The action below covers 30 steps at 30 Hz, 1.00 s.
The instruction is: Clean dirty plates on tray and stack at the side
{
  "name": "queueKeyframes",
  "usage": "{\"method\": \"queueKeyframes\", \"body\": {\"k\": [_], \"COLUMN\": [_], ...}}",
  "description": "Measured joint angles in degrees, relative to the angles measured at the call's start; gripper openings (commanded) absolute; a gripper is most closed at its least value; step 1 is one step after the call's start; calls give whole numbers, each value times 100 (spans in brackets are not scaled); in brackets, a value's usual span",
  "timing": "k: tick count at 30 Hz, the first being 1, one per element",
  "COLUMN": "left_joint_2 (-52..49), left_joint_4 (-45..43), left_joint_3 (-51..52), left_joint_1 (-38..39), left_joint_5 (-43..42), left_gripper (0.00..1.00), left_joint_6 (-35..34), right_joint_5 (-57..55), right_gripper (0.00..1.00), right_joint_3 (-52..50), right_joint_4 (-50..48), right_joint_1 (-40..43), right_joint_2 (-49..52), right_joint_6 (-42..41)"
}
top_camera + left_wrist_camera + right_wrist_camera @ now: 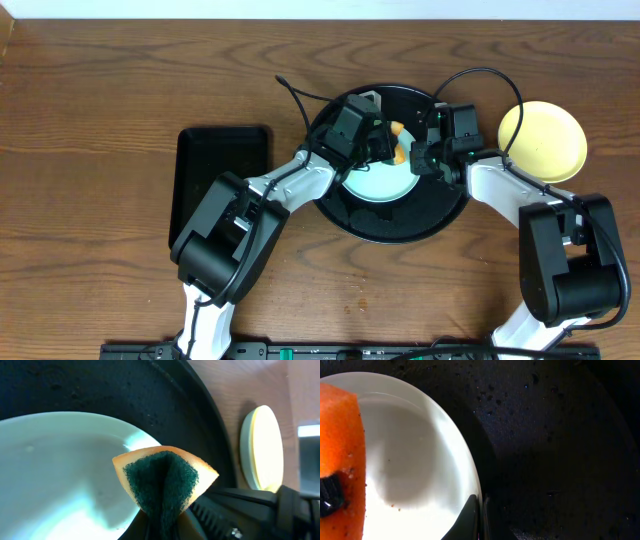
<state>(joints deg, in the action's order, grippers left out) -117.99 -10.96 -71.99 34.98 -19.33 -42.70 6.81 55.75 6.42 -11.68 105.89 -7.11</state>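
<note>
A pale mint-blue plate (385,183) lies in the round black tray (400,225). My left gripper (385,148) is over the plate's far side, shut on a folded orange sponge (165,477) whose orange face points out just above the plate (60,475). From the right, my right gripper (422,160) is shut on the plate's rim (470,475), one finger inside it and one outside, as the right wrist view shows (481,515). The sponge (340,460) is at that view's left edge. A pale yellow plate (542,140) sits on the table right of the tray.
A smaller rectangular black tray (220,180) lies on the wooden table left of the round tray. Both arms reach in from the near edge and meet over the round tray. Cables arch over the tray's far rim.
</note>
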Motion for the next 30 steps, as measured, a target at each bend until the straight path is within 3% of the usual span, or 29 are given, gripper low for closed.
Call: {"method": "queueKeyframes", "body": {"k": [12, 30], "left_joint_2": [-164, -389], "left_joint_4": [-9, -157], "left_joint_3": [0, 0], "left_joint_1": [151, 219], "left_joint_5": [17, 20], "left_gripper": [8, 8], "left_joint_6": [-505, -555], "right_joint_5": [0, 2], "right_gripper": [1, 1], "right_joint_3": [0, 0], "right_joint_4": [-2, 0], "right_joint_1": [-2, 0], "right_joint_2": [0, -2], "right_joint_6": [0, 0]}}
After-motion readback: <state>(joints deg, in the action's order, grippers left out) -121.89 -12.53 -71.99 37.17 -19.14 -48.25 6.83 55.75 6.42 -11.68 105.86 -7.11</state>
